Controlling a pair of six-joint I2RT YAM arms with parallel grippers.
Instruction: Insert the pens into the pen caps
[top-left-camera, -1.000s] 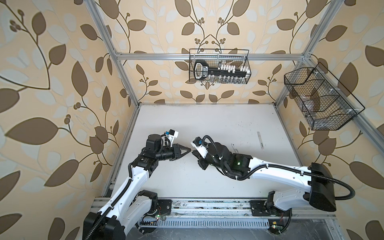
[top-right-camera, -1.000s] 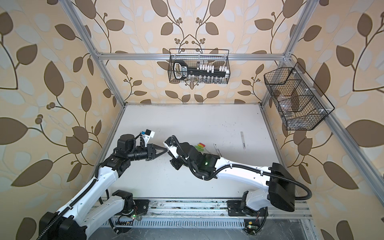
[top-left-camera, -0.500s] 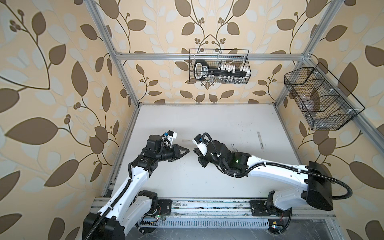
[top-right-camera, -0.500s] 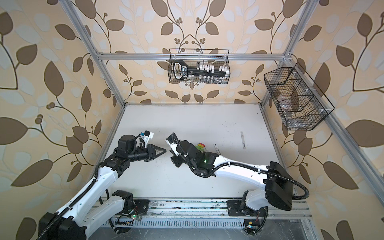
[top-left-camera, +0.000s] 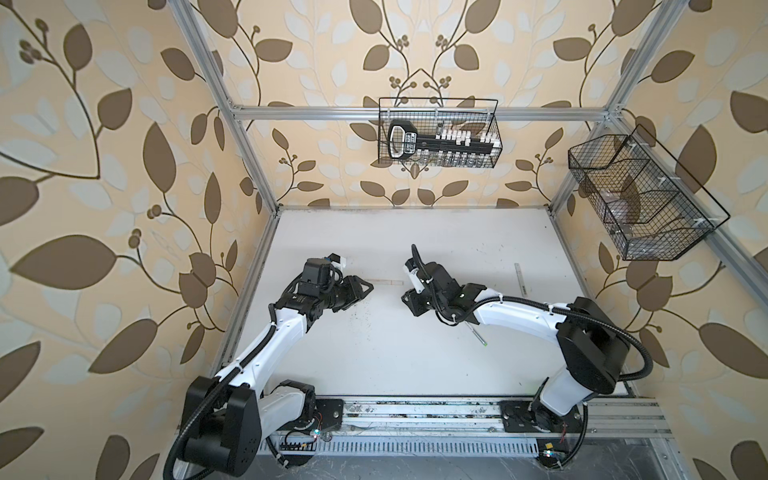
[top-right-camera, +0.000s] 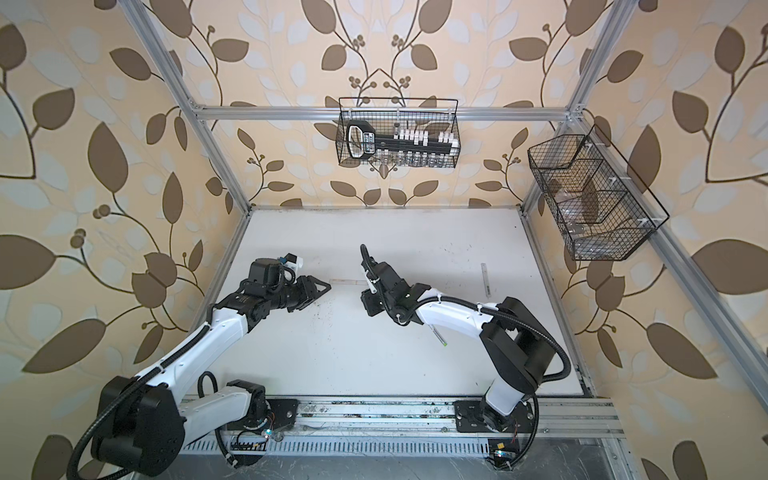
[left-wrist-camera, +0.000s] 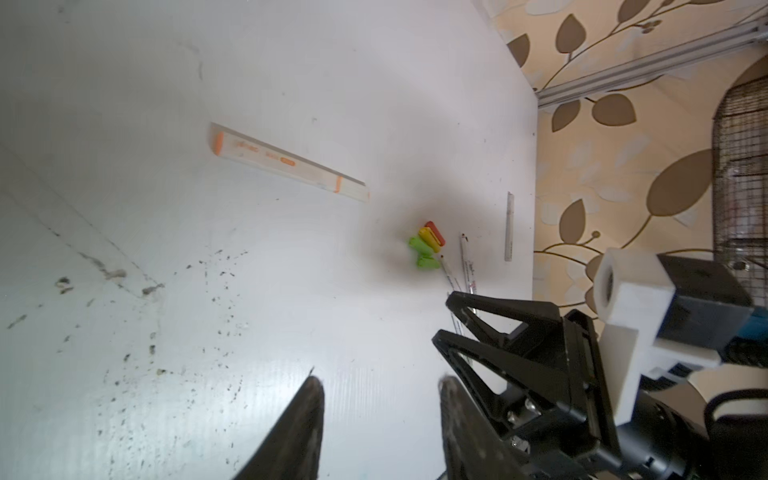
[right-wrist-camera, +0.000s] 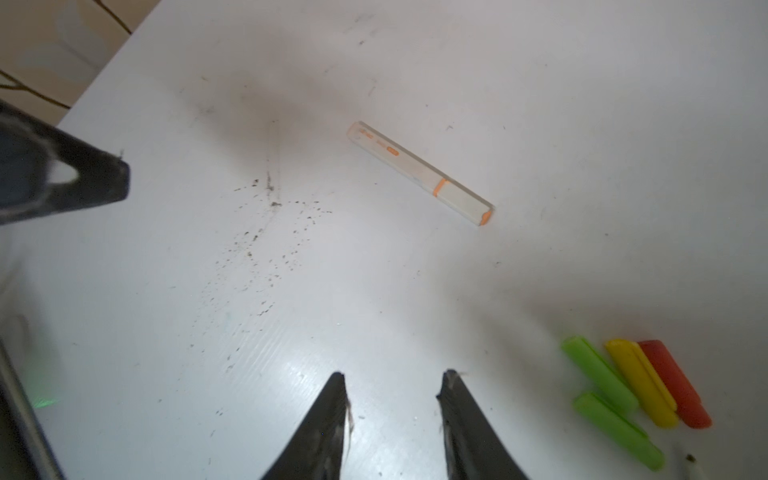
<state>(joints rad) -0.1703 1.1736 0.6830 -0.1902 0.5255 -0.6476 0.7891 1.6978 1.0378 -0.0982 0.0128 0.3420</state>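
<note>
The left end effector (left-wrist-camera: 380, 395) is hovering released over the desk (left-wrist-camera: 208, 332), its fingers spread apart with nothing between them. The right end effector (right-wrist-camera: 392, 386) is hanging released and empty too. Between the two, a pale grey marker (right-wrist-camera: 419, 172) with orange bands is lying flat on the desk, touching neither. Two lime green caps (right-wrist-camera: 598, 374), a yellow cap (right-wrist-camera: 640, 382) and a red cap (right-wrist-camera: 673, 388) are lying side by side near the right end effector. Thin white pens (left-wrist-camera: 465, 262) are lying just beside them.
</note>
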